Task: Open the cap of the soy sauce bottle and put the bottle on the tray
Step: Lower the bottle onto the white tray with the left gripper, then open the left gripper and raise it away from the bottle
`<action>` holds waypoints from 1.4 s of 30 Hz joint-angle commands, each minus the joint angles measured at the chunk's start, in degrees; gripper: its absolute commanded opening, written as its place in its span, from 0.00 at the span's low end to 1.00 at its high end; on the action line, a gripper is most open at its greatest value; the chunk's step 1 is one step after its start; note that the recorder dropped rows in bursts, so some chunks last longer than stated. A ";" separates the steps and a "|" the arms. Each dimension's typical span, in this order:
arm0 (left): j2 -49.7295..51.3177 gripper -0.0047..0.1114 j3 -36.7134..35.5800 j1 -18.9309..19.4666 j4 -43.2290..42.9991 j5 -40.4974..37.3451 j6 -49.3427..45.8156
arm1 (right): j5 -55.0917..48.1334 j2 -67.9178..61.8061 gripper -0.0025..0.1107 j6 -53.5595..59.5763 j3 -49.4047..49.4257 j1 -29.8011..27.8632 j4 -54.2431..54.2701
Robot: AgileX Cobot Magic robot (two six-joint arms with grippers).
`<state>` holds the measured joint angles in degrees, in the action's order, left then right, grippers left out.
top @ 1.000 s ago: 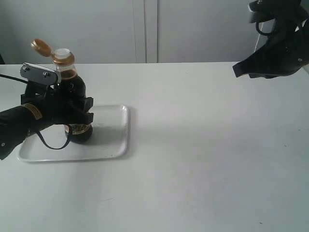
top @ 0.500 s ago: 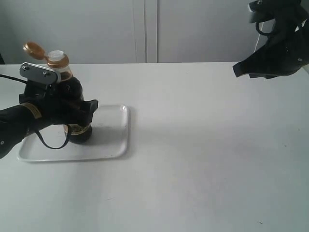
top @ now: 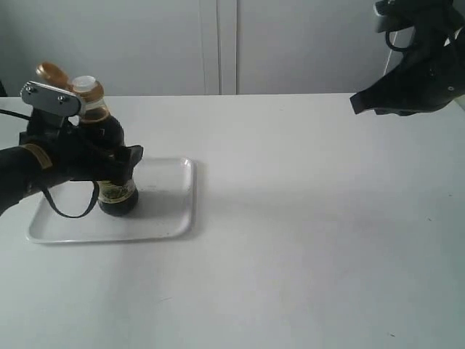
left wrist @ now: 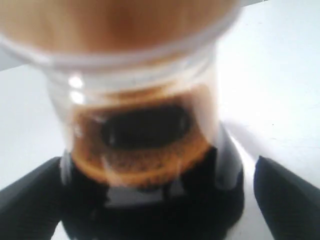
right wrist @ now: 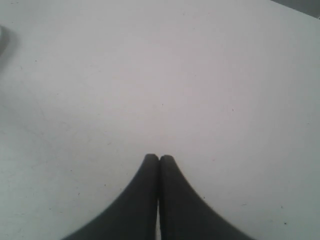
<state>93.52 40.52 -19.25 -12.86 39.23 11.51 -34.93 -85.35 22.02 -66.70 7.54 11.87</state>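
The soy sauce bottle [top: 115, 195] stands upright on the white tray [top: 163, 218], dark liquid up to its neck. Its orange-brown cap [top: 51, 71] is flipped back on its hinge, and the white spout [top: 85, 83] is bare. My left gripper [top: 118, 163] is open around the bottle's shoulder. In the left wrist view the bottle [left wrist: 150, 150] fills the middle, and the dark fingers [left wrist: 287, 197] stand out to each side with white showing between one finger and the glass. The arm hides the label's upper part. My right gripper [top: 357, 104] hangs shut and empty high at the far right, fingertips [right wrist: 152, 161] pressed together.
The tray lies at the left of a white table [top: 305, 218], its near rim close to the left front. A grey wall stands behind. A black cable loop [top: 69, 207] dangles from the left arm over the tray.
The left gripper's jaws have spread away from the bottle and the wrist has risen a little. The bottle shifted slightly left and stands on the tray. The right arm has not moved.
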 commanded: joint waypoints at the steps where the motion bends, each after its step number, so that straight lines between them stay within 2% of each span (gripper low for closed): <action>1: -4.87 0.95 0.09 0.11 -0.93 -5.34 1.76 | 0.61 -0.07 0.02 0.24 0.07 0.03 0.24; 6: -9.62 0.95 0.09 0.11 -1.18 -9.12 1.99 | 0.60 -0.07 0.02 0.24 0.07 0.03 0.24; 23: -22.90 0.95 0.20 0.11 -1.18 -7.81 1.37 | 0.50 -0.07 0.02 0.24 0.07 0.03 0.24; 28: -25.20 0.95 0.20 0.11 -0.89 -7.17 -3.18 | 0.60 -0.07 0.02 0.24 0.07 0.03 0.24; 32: -26.73 0.93 0.29 0.11 4.10 -4.95 -8.55 | 0.72 -0.07 0.02 0.24 0.07 0.03 0.24; 33: -27.05 0.91 0.29 0.11 5.93 -4.48 -9.29 | 0.62 -0.07 0.02 0.24 0.07 0.03 0.24; 36: -28.02 0.76 0.29 0.46 10.05 -2.51 -14.21 | 0.26 -0.07 0.02 0.24 0.07 0.03 0.34; 42: -29.70 0.31 0.29 0.82 24.66 0.34 -30.92 | 0.17 -0.07 0.02 0.24 0.07 0.03 0.34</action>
<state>64.99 40.52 -18.64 4.50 37.13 -12.15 -34.99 -85.35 22.02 -66.70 7.54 11.87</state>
